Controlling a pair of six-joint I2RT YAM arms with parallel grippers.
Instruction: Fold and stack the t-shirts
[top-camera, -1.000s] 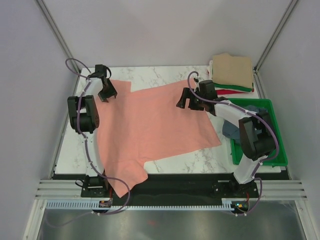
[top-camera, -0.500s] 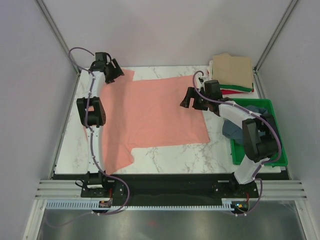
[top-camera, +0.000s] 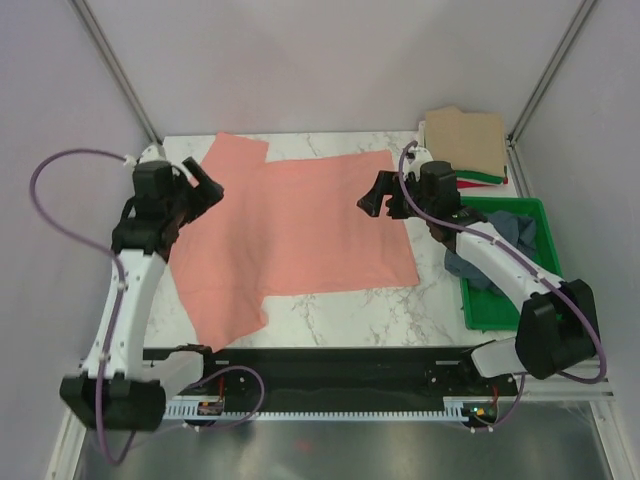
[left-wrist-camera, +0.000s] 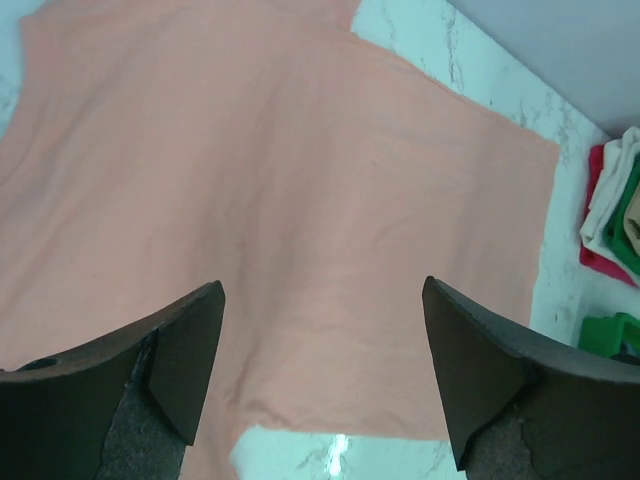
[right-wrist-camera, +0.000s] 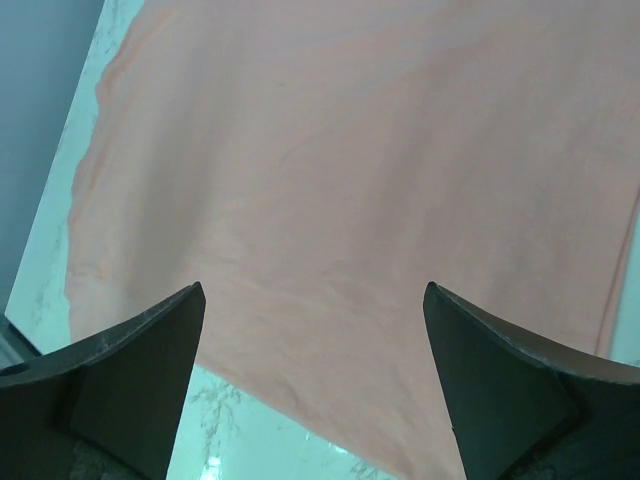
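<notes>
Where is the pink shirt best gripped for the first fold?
Likely its far edge, from above: left gripper at the far sleeve, right gripper at the far hem corner. The shirt lies flat, sleeves left, hem right.

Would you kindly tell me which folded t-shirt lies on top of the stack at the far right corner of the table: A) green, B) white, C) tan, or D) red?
C: the tan t-shirt lies uppermost, covering the other folded t-shirts except for their near edges.
</notes>
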